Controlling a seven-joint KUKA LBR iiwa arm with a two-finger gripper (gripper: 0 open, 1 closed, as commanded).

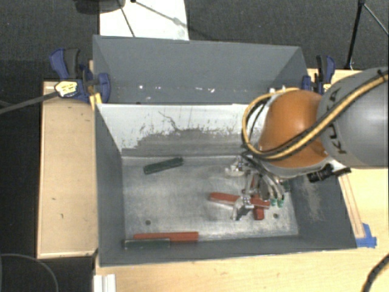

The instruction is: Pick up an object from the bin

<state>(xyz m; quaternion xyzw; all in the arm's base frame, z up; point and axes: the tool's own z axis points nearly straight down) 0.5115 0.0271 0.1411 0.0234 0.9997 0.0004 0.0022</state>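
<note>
My gripper (244, 207) is down at the bin floor in the right half, under the arm's orange cover. It sits right on a red flat bar (222, 197) that sticks out to its left. Another red piece (262, 207) shows on its right side; whether the two are one thing I cannot tell. A small silvery piece (233, 170) lies just behind the gripper.
A dark green bar (163, 165) lies at the back left of the floor. A long red and dark green stick (161, 238) lies along the front wall. The sloping bin walls stand close on the gripper's right.
</note>
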